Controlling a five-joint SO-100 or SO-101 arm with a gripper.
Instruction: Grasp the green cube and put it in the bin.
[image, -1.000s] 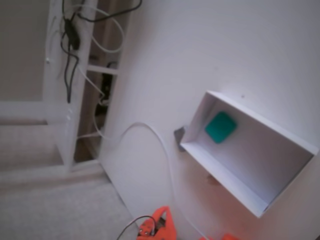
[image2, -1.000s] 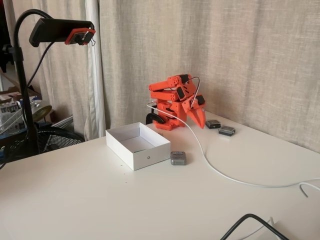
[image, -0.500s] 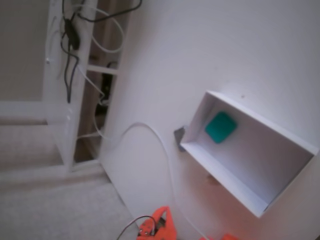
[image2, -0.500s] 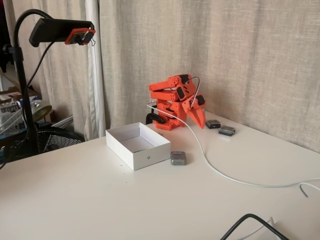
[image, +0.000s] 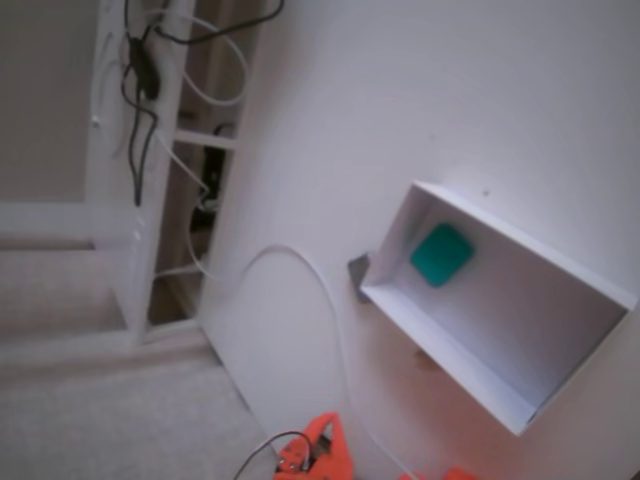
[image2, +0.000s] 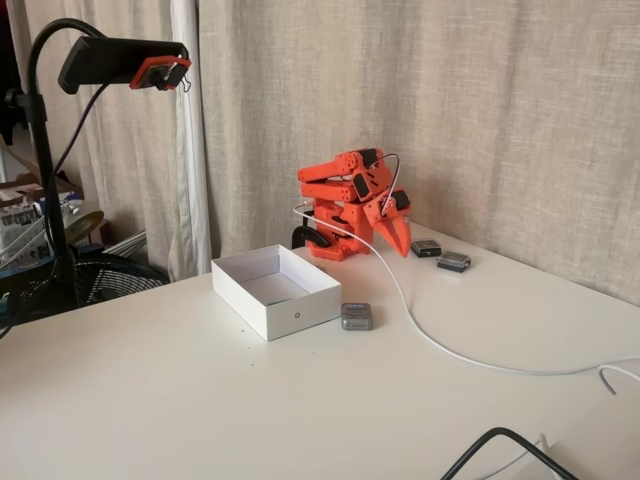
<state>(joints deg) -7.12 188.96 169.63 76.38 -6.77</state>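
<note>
The green cube (image: 441, 254) lies flat on the floor of the bin (image: 440, 350), near one end wall, with nothing touching it. In the side fixed view the bin (image2: 290, 318) stands left of the table's middle and its walls hide the cube. The orange arm is folded up behind the bin at the table's back. Its gripper (image2: 403, 245) points down at the table, shut and holding nothing, well away from the bin. Only a bit of the orange arm (image: 320, 455) shows at the bottom edge of the downward-looking fixed view.
A small dark grey square piece (image2: 356, 316) sits against the bin's right corner. A white cable (image2: 430, 340) runs from the arm across the table to the right. Two small dark pieces (image2: 440, 255) lie beside the gripper. A black cable (image2: 500, 440) crosses the front right.
</note>
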